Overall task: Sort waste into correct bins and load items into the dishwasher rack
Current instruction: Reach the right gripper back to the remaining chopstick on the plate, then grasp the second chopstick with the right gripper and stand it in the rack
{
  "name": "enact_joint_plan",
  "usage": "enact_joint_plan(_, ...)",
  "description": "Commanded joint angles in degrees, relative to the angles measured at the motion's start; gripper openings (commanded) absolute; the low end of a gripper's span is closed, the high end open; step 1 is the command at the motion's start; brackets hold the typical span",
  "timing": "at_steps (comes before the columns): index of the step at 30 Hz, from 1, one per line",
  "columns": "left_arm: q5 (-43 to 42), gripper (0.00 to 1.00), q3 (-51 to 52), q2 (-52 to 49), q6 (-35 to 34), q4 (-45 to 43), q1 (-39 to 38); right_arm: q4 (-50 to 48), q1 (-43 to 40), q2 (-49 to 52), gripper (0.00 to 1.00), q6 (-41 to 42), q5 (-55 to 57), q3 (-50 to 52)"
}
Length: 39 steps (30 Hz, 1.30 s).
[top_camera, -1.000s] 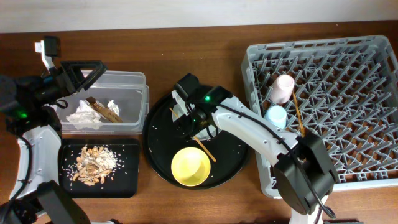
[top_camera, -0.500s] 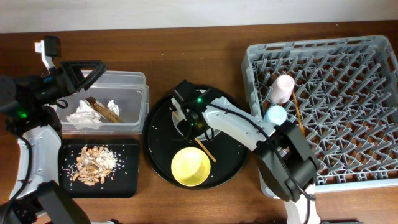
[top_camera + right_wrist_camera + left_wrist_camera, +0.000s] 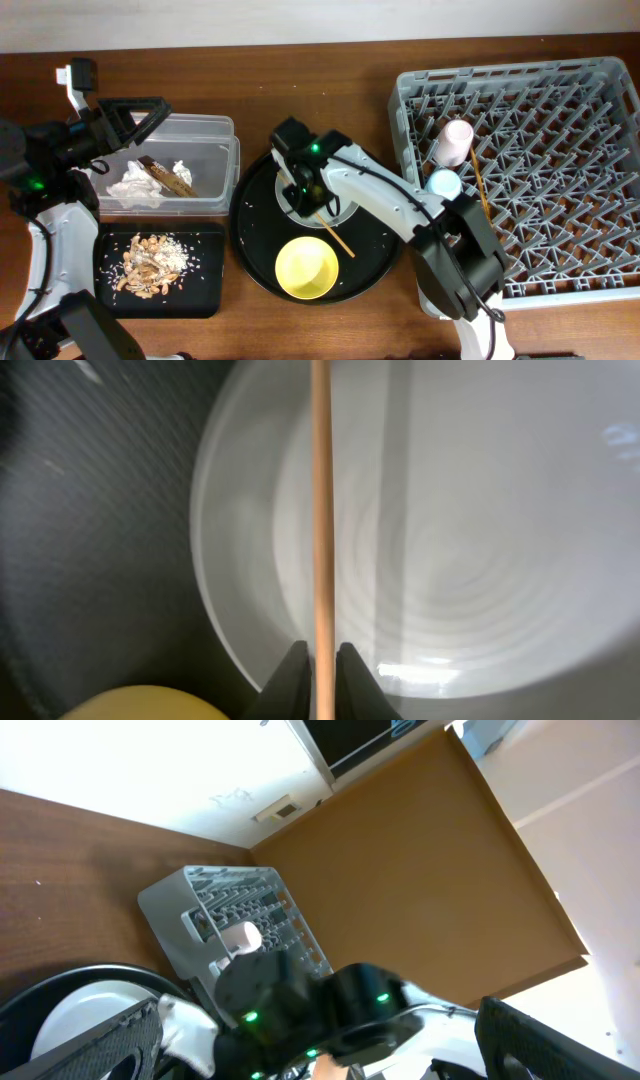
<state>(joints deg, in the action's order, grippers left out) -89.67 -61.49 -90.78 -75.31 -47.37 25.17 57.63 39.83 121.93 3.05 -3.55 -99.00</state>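
Note:
My right gripper (image 3: 305, 196) (image 3: 322, 652) is shut on a thin wooden chopstick (image 3: 338, 241) (image 3: 321, 510). It hangs over the pale grey-green plate (image 3: 346, 210) (image 3: 470, 540) on the round black tray (image 3: 255, 250). The yellow bowl (image 3: 306, 268) (image 3: 140, 705) sits just in front of the plate. In the grey dishwasher rack (image 3: 560, 120) (image 3: 225, 910) stand a pink cup (image 3: 456, 140), a blue cup (image 3: 443, 184) and another chopstick (image 3: 478, 185). My left gripper (image 3: 135, 112) is open above the clear tub (image 3: 215, 130), holding nothing.
The clear tub holds a white napkin (image 3: 135, 185) and a brown wrapper (image 3: 168, 176). A flat black tray (image 3: 205, 290) in front of it carries beige food scraps (image 3: 150, 262). The round tray lies between the tub and the rack.
My right gripper's fingers have closed on the chopstick over the plate, and the arm has come down slightly. The left arm has not moved.

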Motion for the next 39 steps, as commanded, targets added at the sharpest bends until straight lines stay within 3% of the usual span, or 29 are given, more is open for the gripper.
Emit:
enact_joint_plan(1,-0.4,0.99,-0.5,0.8,-0.1,-0.2,0.1,6.3,-0.5,-4.5,0.04,0.2,4.9,-7.7)
enact_joint_plan(4,-0.4,0.99,-0.5,0.8,-0.1,-0.2,0.1,13.5,-4.2,-8.7,0.04,0.2,8.1,-11.4)
enact_joint_plan(7,-0.4,0.99,-0.5,0.8,-0.1,-0.2,0.1,21.0,-16.9,-14.0,0.04,0.2,11.1,-11.4)
enact_joint_plan(13,-0.4,0.99,-0.5,0.8,-0.1,-0.2,0.1,27.8,-37.7,-13.8,0.04,-1.7,11.0,-11.3)
enact_joint_plan(16,-0.4,0.99,-0.5,0.8,-0.1,-0.2,0.1,27.9,-39.5,-13.8,0.04,-1.7,-1.1,-11.1)
enact_joint_plan(18,-0.4,0.99,-0.5,0.8,-0.1,-0.2,0.1,28.0,-37.2,-13.8,0.12,-1.7,-10.4,-11.1)
enact_joint_plan(19,-0.4,0.99,-0.5,0.8,-0.1,-0.2,0.1,27.9,-35.3,-13.8,0.19,-1.7,-12.7,-11.1)
enact_joint_plan(20,-0.4,1.00,-0.5,0.8,-0.1,-0.2,0.1,27.7,-31.9,-13.8,0.38,-1.7,-13.9,-11.1)
enact_joint_plan(21,-0.4,0.99,-0.5,0.8,-0.1,-0.2,0.1,27.1,-28.5,-13.8,0.84,-1.0,-14.0,-11.1)
enact_joint_plan(22,-0.4,0.99,-0.5,0.8,-0.1,-0.2,0.1,25.6,-24.3,-13.6,0.98,0.2,-14.1,-10.9)
enact_joint_plan(24,-0.4,0.99,-0.5,0.8,-0.1,-0.2,0.1,24.0,-17.1,-12.2,0.98,1.9,-14.1,-10.9)
enact_joint_plan(25,-0.4,0.99,-0.5,0.8,-0.1,-0.2,0.1,23.0,-12.6,-10.6,0.93,1.9,-12.9,-10.8)
enact_joint_plan(28,-0.4,0.99,-0.5,0.8,-0.1,-0.2,0.1,19.5,-3.8,-4.3,0.61,1.9,-5.8,-10.8)
enact_joint_plan(29,-0.4,0.99,-0.5,0.8,-0.1,-0.2,0.1,18.0,-1.5,-1.2,0.60,2.0,-3.7,-10.8)
enact_joint_plan(36,-0.4,0.99,-0.5,0.8,-0.1,-0.2,0.1,12.1,-0.5,10.4,0.57,3.7,-1.7,-10.7)
enact_joint_plan(39,-0.4,0.99,-0.5,0.8,-0.1,-0.2,0.1,10.1,-0.5,10.9,0.33,3.7,-1.7,-10.3)
